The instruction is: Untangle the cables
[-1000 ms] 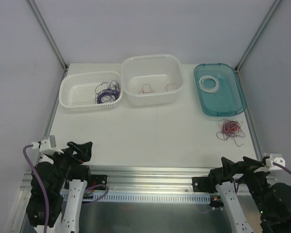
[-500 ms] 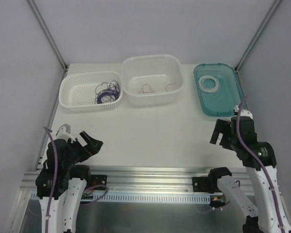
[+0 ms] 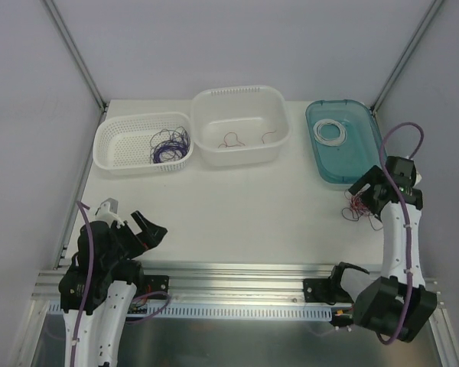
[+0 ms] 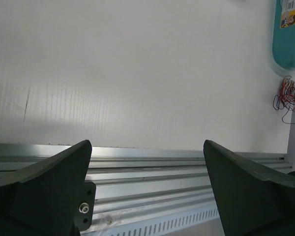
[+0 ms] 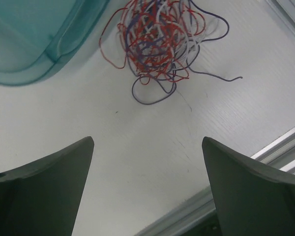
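red, purple and white tangle [image 3: 362, 204] [image 5: 156, 43] [image 4: 288, 95]: on the table [image 3: 237, 206], far right side, just beside the near end of the tray [image 3: 353, 162] [image 5: 29, 54]; no gripper holds it
shape and axis: a roughly round clump with no clear long axis; red loops bulge toward the tray, a purple loop hangs off the near side, and one loose purple end trails right in the right wrist view, toward the rail [image 5: 285, 152]
sorted cables: purple wires [image 3: 168, 145] lie in the basket [image 3: 111, 141] at far left; red wires [image 3: 233, 140] lie in the tub [image 3: 241, 95] at far centre; white coil [image 3: 330, 133] lies in the tray
edges: the tangle is close to the table's right edge and apart from the near rail [image 3: 229, 271]; whether it touches the tray rim, cannot tell
open room: bare table spreads left of the tangle, between the containers and the near rail
right gripper [image 3: 369, 193] [image 5: 147, 142]: over the tangle, pointing down at the table, fingers [image 5: 44, 182] spread wide with nothing between them; the clump sits just ahead of the fingertips in its wrist view
right arm: reaches up from its base at the near right, hose looping above the wrist
left gripper [image 3: 148, 225] [image 4: 147, 145]: at the near left, over the near rail, fingers spread wide and empty, aimed across the table
left arm: folded low and close to its base, well apart from the tangle
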